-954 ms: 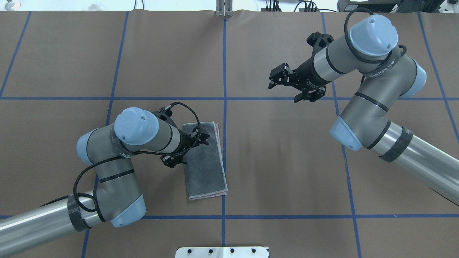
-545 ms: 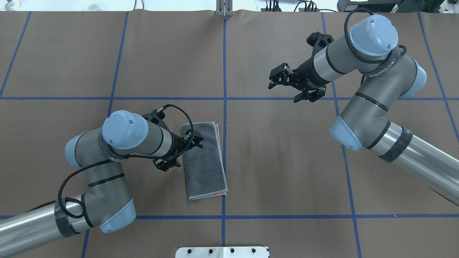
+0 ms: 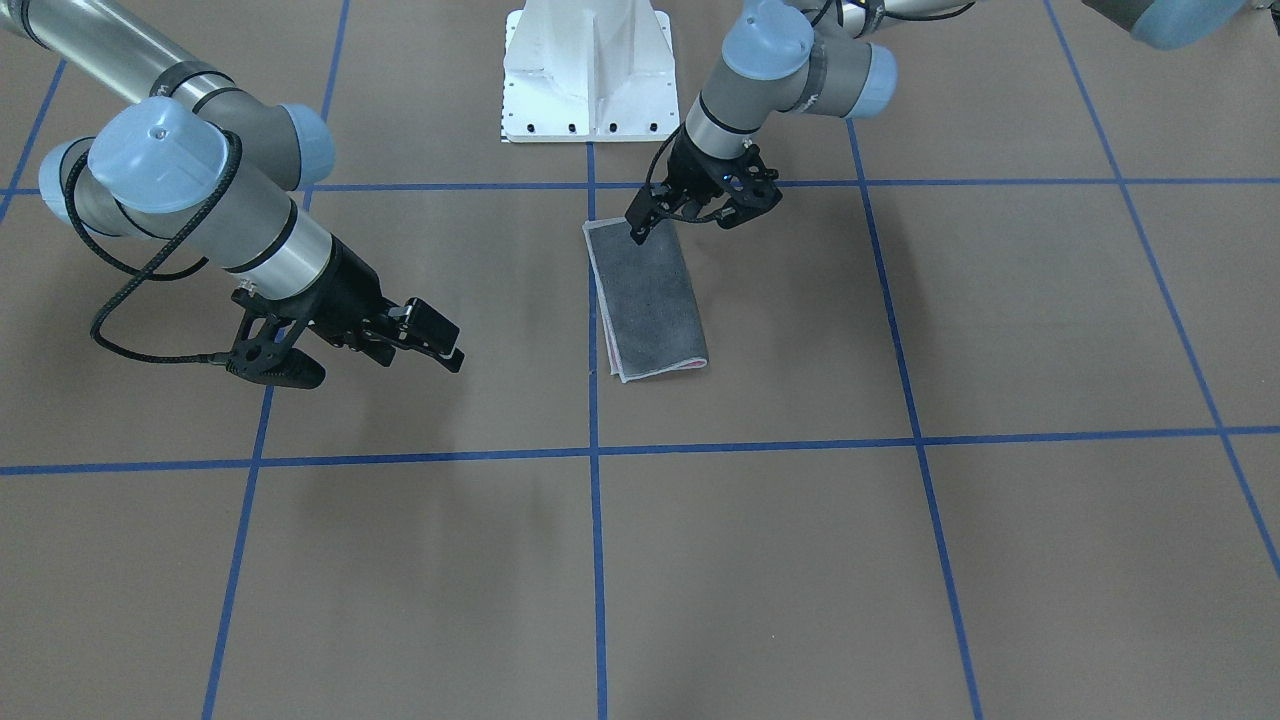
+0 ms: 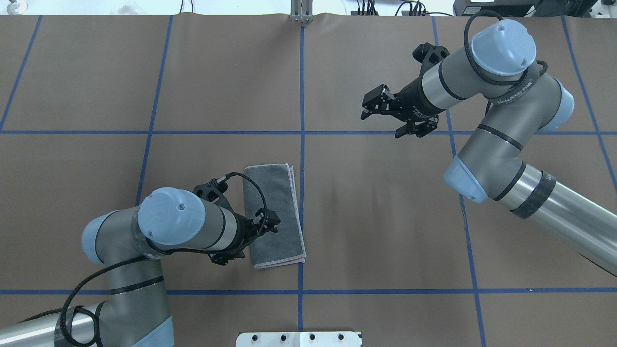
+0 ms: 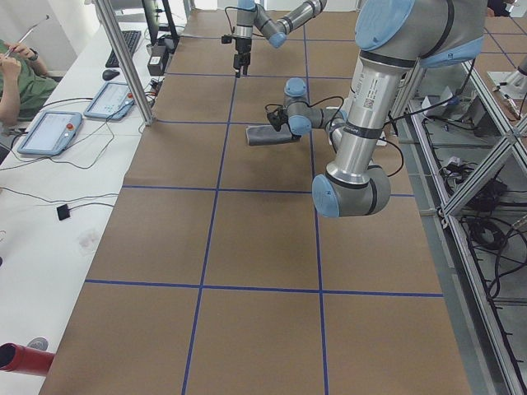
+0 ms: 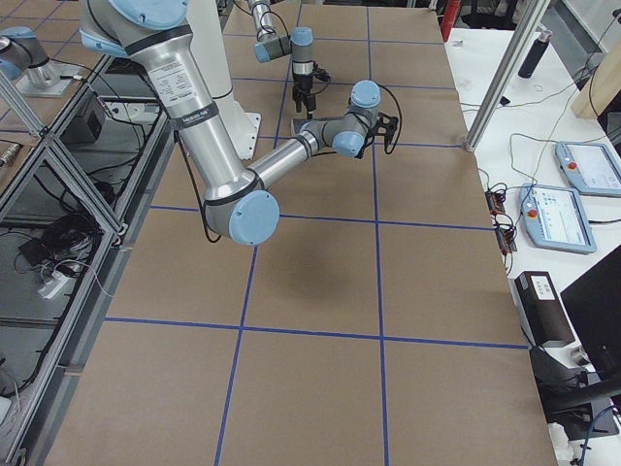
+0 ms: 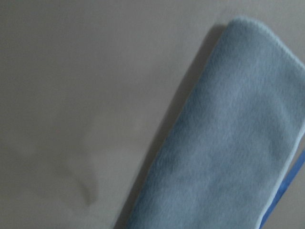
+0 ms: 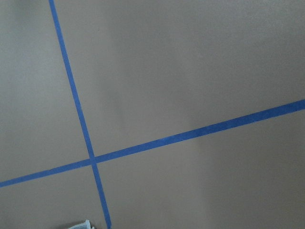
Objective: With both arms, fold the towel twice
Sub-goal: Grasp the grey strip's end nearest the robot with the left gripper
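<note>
The towel (image 4: 278, 197) (image 3: 655, 300) lies flat left of the table's centre line as a long narrow rectangle. Its dark grey face is up and a pink layer peeks out along its right and near edges. My left gripper (image 4: 273, 223) (image 3: 640, 228) hovers low over the towel's near half, by its left edge, and looks open with nothing in it. I cannot tell whether it touches the cloth. The left wrist view shows only the towel (image 7: 228, 143) and bare table. My right gripper (image 4: 367, 108) (image 3: 440, 338) hangs open and empty over the far right of the table, well away from the towel.
Blue tape lines (image 4: 301, 96) divide the brown table cover into squares. The white pedestal base (image 4: 299, 339) (image 3: 588, 70) sits at the near edge. A side desk with tablets (image 5: 49, 132) and a person's arm (image 5: 12, 70) lies beyond the far edge.
My left arm has drawn back toward the robot, carrying its gripper from the towel's far half to its near half. The towel and the right arm have not moved.
</note>
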